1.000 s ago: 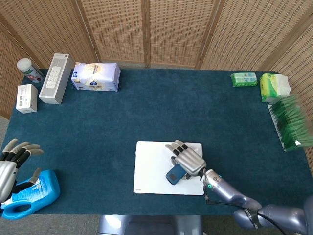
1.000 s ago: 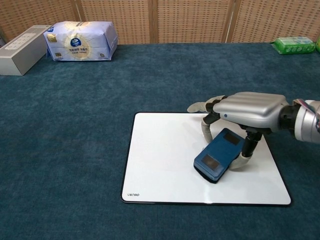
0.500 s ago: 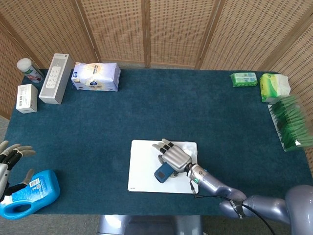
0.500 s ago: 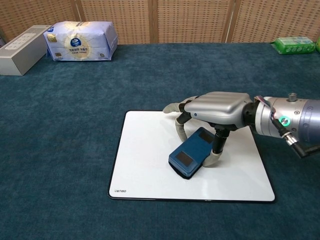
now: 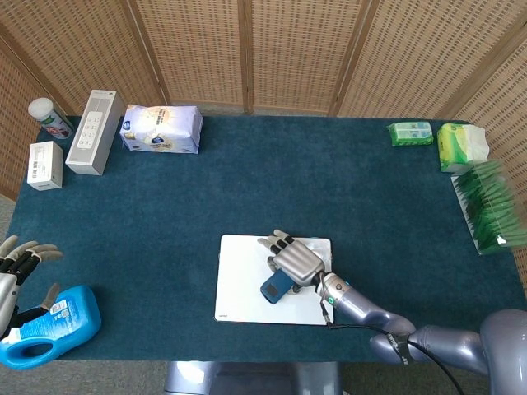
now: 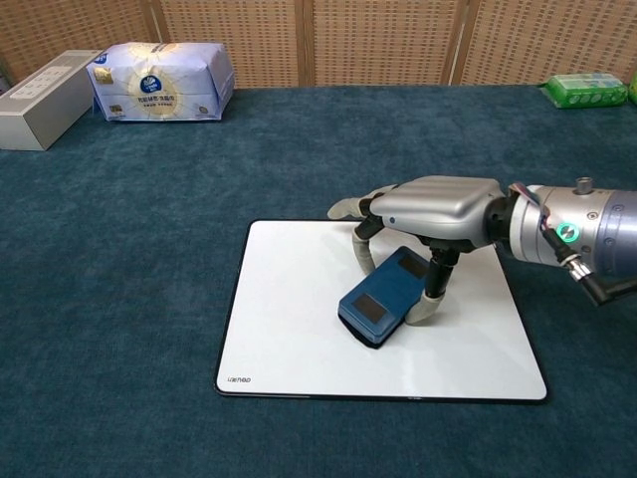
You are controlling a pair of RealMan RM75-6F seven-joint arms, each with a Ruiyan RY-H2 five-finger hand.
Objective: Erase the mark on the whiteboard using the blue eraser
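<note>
The white whiteboard (image 6: 289,339) (image 5: 239,284) lies flat on the dark teal table near its front edge; I see no mark on its visible surface. My right hand (image 6: 428,214) (image 5: 295,262) grips the blue eraser (image 6: 383,299) (image 5: 276,287), pressing it flat on the middle of the board. My left hand (image 5: 18,267) hovers with fingers spread at the far left edge in the head view, just above a blue detergent bottle (image 5: 53,325), holding nothing.
At the back left stand a grey box (image 5: 94,132), a tissue pack (image 5: 160,129) (image 6: 159,80), a small white box (image 5: 44,164) and a white bottle (image 5: 49,118). Green packs (image 5: 410,132) (image 5: 461,146) and a green rack (image 5: 487,206) sit at the right.
Over the second the right hand slid the eraser leftward and the whiteboard shifted left with it; since then the hand edged slightly farther back. The left hand shifted a little.
</note>
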